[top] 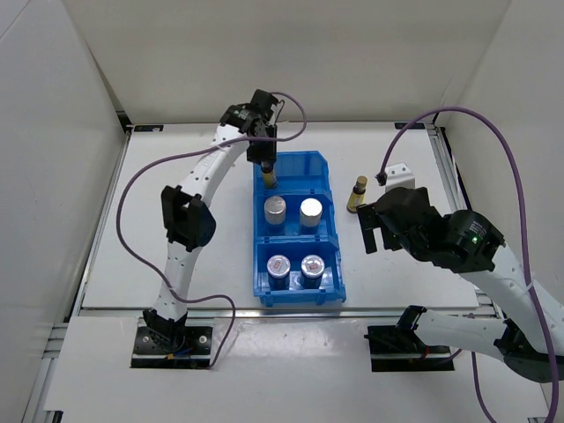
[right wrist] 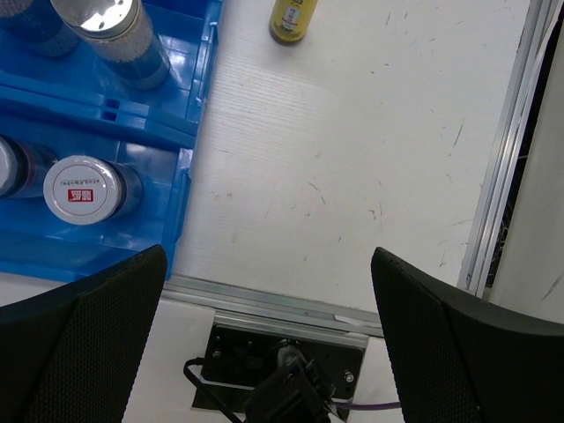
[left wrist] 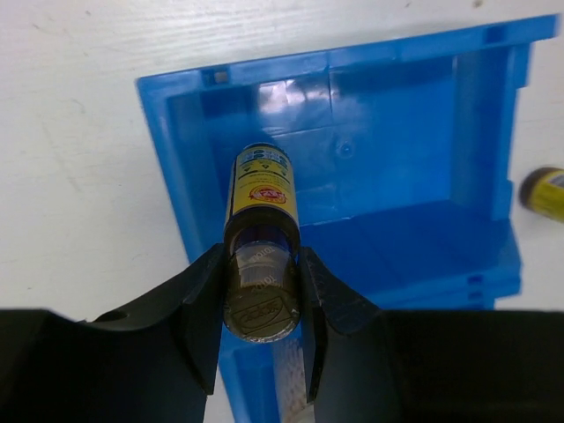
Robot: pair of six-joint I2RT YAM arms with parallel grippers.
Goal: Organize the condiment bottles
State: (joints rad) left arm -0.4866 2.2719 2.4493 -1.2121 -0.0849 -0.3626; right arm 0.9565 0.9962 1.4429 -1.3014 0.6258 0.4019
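Observation:
A blue three-compartment bin (top: 328, 185) stands mid-table. My left gripper (top: 264, 160) is shut on a slim dark-brown bottle (top: 269, 179), holding it upright by its cap in the far compartment's left corner. The left wrist view shows the gripper (left wrist: 262, 264) clamping the bottle (left wrist: 261, 189). Two silver-capped bottles (top: 277, 210) (top: 311, 211) fill the middle compartment. Two grey jars (top: 279, 267) (top: 312, 266) fill the near one. The second brown bottle (top: 358, 194) stands on the table right of the bin, also in the right wrist view (right wrist: 293, 19). My right gripper (top: 372, 227) (right wrist: 269, 291) is open and empty beside it.
A small white bracket (top: 397, 171) sits on my right arm's wrist, with a purple cable above it. A metal rail (top: 282, 310) runs along the table's near edge. White walls enclose the table on three sides.

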